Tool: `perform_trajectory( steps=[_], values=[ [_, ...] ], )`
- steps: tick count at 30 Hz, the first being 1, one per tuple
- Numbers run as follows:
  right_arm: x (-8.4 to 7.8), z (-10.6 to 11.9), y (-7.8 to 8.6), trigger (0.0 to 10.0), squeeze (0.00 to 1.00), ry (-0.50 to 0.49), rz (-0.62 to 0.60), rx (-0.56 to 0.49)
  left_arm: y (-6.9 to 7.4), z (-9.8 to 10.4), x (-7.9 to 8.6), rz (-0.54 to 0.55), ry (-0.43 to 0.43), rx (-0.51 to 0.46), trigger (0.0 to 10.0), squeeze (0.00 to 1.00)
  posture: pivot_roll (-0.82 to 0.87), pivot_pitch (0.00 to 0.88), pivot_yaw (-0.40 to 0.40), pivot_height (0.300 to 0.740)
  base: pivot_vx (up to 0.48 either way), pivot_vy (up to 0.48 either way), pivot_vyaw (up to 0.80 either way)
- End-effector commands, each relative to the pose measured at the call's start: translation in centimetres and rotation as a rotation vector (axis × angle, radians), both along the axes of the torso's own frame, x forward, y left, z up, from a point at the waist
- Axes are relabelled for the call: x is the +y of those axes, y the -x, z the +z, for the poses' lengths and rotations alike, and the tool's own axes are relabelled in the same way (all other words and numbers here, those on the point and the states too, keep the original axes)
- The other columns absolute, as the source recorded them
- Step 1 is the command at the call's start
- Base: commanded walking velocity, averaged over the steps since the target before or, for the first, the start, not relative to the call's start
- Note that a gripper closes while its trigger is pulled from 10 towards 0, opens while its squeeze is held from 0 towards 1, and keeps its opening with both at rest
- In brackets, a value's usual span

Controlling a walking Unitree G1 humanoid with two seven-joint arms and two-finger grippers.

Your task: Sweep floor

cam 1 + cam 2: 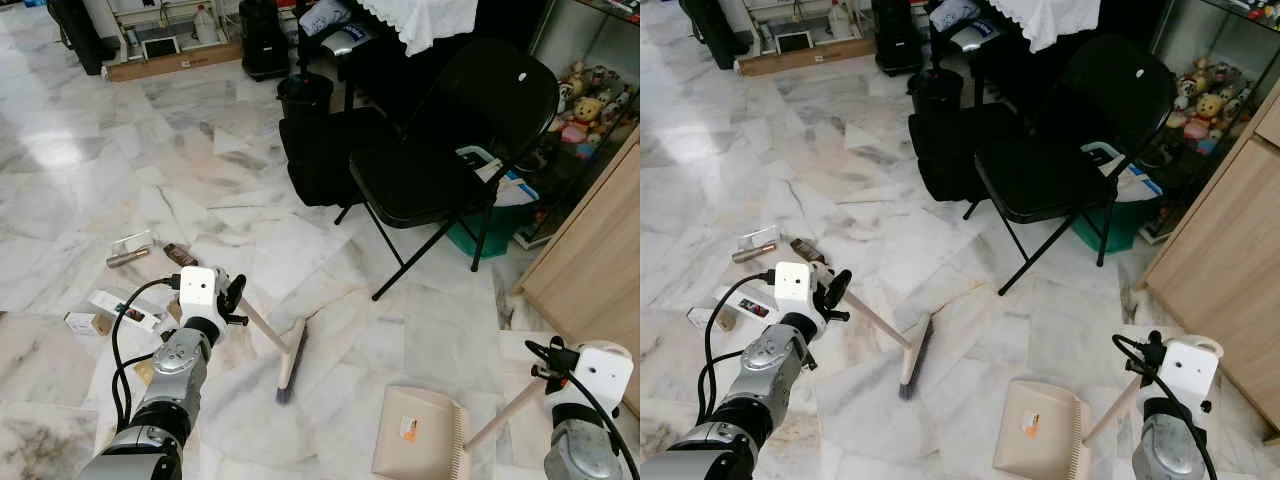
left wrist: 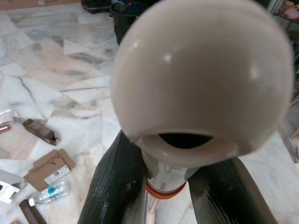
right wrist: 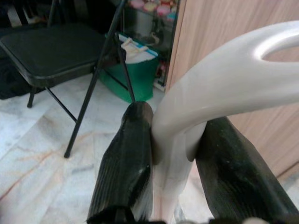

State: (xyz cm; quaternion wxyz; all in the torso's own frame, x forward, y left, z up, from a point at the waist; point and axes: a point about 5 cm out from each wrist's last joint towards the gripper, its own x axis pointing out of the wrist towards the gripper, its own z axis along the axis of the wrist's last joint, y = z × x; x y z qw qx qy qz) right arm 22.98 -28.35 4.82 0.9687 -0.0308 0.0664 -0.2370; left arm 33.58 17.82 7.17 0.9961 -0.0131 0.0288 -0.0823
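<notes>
Right gripper [image 3: 175, 154] clamped on dustpan [image 1: 420, 433] handle, pan flat on marble floor [image 1: 100, 150] near cabinet [image 1: 600, 260]. Left gripper [image 2: 168, 186] clamped on broom [image 1: 291, 361] handle, bristles on floor beside chair [image 1: 440, 150], litter near left arm.

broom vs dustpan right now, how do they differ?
The broom is held by the left end effector; the dustpan by the right end effector. The broom's dark bristle head is narrow and long; the dustpan is a broad beige tray with an orange sticker. The broom sits nearer the litter on the robot's left; the dustpan nearer the wooden cabinet. Both rest on the marble floor with pale handles.
</notes>
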Motion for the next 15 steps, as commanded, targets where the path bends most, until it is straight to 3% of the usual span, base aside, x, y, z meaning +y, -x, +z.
perform_trajectory(
  steps=[1,15],
  values=[
    [-0.6,1.6,-0.5,10.0,0.00,0.034,-0.012,-0.055,-0.3,0.7,0.3,-0.005,-0.019,-0.022,10.0,0.00,0.00,0.085,0.050,0.740,0.000,0.000,0.00],
    [0.4,6.3,-3.0,10.0,0.00,0.072,0.043,-0.195,-1.2,2.3,0.2,0.006,-0.012,-0.078,10.0,0.00,0.01,0.102,0.045,0.740,0.000,0.000,0.00]
  ],
)
